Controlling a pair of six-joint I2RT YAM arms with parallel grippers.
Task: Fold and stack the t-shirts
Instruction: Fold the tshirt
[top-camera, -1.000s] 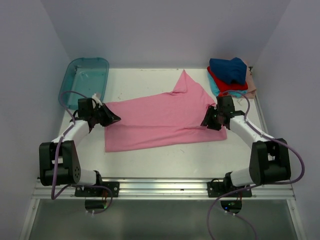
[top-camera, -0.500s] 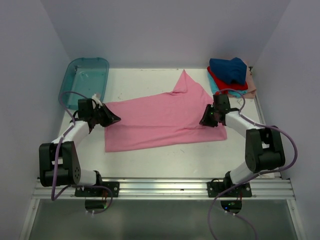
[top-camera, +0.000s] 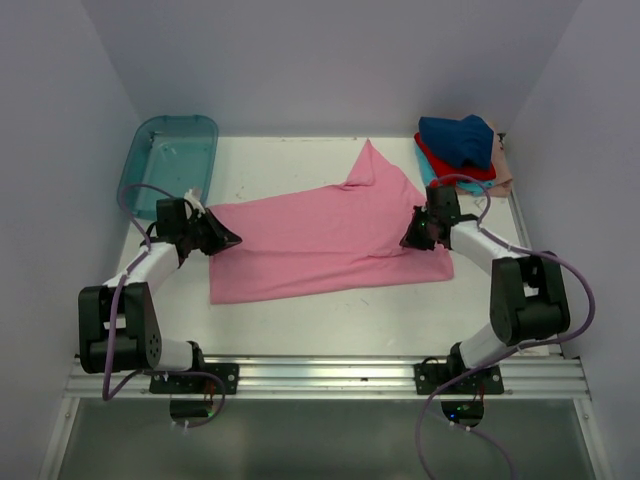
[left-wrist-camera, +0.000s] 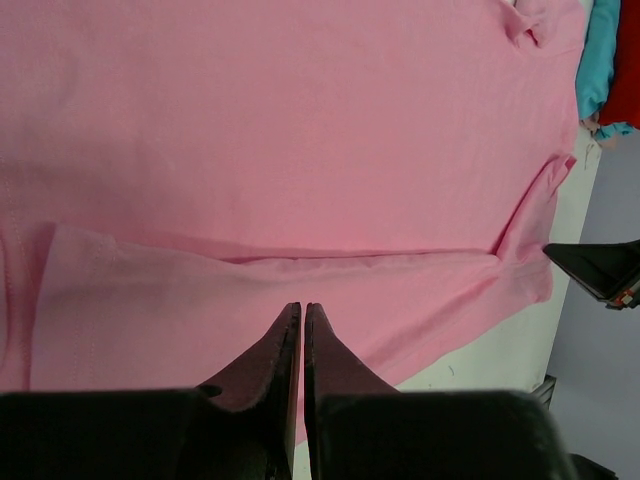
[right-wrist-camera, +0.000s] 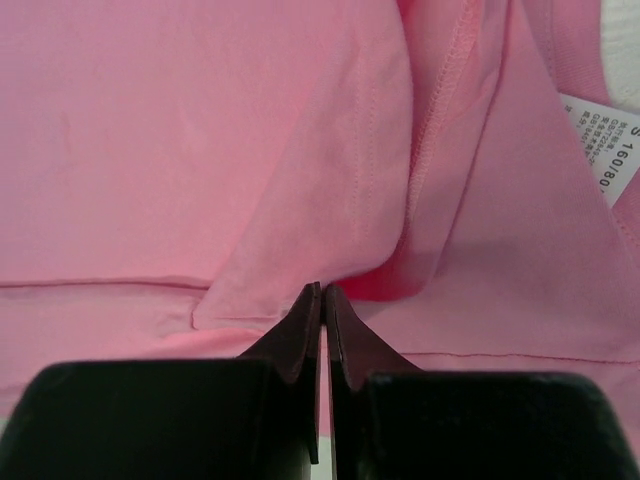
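The pink t-shirt (top-camera: 320, 240) lies spread across the table's middle, its near strip folded over, one sleeve pointing to the back. Its white tag (right-wrist-camera: 600, 140) shows in the right wrist view. My left gripper (top-camera: 228, 238) is shut and empty above the shirt's left edge (left-wrist-camera: 300, 200). My right gripper (top-camera: 410, 240) is shut on a raised fold of pink cloth (right-wrist-camera: 330, 230) near the shirt's right end. A pile of shirts sits at the back right: navy blue (top-camera: 458, 138) on top, then red (top-camera: 445, 165), teal (top-camera: 428, 175) and pale peach (top-camera: 503, 172).
A translucent teal plastic tub (top-camera: 170, 160) stands at the back left. White walls close in the table on three sides. The arm bases and a metal rail (top-camera: 320, 375) run along the near edge.
My right gripper has shifted a little toward the back and left on the shirt's right end, its arm swinging inward. The left arm and the shirt have hardly moved.
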